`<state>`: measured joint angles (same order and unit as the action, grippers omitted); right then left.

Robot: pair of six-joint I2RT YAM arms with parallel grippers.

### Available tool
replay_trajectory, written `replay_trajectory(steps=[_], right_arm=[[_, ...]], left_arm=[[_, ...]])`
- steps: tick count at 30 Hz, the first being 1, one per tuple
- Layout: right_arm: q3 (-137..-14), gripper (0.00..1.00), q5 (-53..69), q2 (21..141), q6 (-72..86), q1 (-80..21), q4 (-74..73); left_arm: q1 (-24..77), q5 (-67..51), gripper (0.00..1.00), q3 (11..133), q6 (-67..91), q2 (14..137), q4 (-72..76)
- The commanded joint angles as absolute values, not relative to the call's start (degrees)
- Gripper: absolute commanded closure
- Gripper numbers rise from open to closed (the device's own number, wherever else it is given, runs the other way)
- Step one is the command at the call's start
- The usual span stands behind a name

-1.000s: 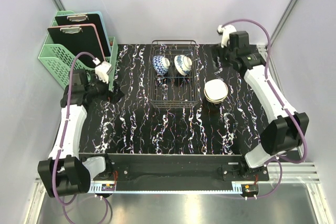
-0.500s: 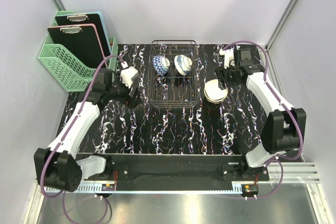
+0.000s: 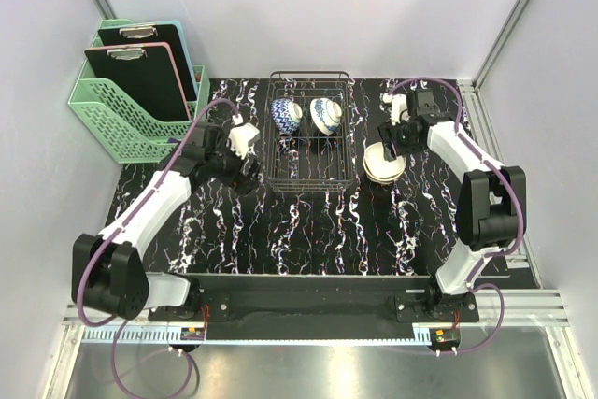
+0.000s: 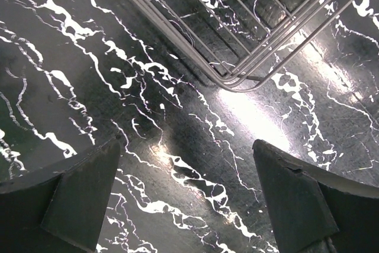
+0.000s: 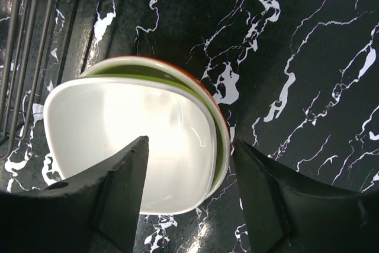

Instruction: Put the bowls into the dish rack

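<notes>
On the marbled desk [image 3: 308, 231], two patterned bowls [image 3: 286, 115] lean in the dish rack [image 3: 310, 186]; two stacked bowls [image 3: 383, 165] wait at its 3 o'clock. The right hand [image 5: 189, 146], part-open, straddles the rim of the cream bowl [image 5: 118, 140] to pinch it; the left hand [image 4: 186, 194] gapes empty.

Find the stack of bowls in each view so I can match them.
Top external: stack of bowls right of centre, beside the dish rack.
Left wrist: absent; only the rack's corner shows.
Right wrist: centre-left, under the right hand; rack wires at left edge.
Shared landmark: dish rack.
</notes>
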<state>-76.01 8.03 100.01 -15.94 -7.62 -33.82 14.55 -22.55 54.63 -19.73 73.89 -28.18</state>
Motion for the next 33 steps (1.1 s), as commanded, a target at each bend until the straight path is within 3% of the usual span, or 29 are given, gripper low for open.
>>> replay_trajectory(steps=[1, 4, 10, 17, 33], right_arm=[[-79.28, 0.35, 7.38, 100.37, -16.79, -7.82, -31.12], [-79.28, 0.39, 7.12, 101.07, -16.79, -7.82, -30.85], [-79.19, 0.62, 6.24, 101.86, -16.96, -7.74, -30.32], [-79.19, 0.74, 3.17, 101.69, -17.66, -7.82, -30.06], [-76.38, 0.81, -2.11, 98.0, -19.78, -6.33, -29.88]], left_arm=[[15.82, -21.27, 0.01, 57.21, -20.39, 76.37, -24.87], [16.7, -21.71, 0.01, 57.74, -20.22, 77.08, -24.79], [18.02, -21.88, 0.01, 57.83, -20.3, 78.31, -24.7], [18.9, -22.15, 0.01, 58.01, -20.13, 79.63, -24.34], [20.04, -21.88, 0.01, 58.19, -19.95, 80.33, -23.64]])
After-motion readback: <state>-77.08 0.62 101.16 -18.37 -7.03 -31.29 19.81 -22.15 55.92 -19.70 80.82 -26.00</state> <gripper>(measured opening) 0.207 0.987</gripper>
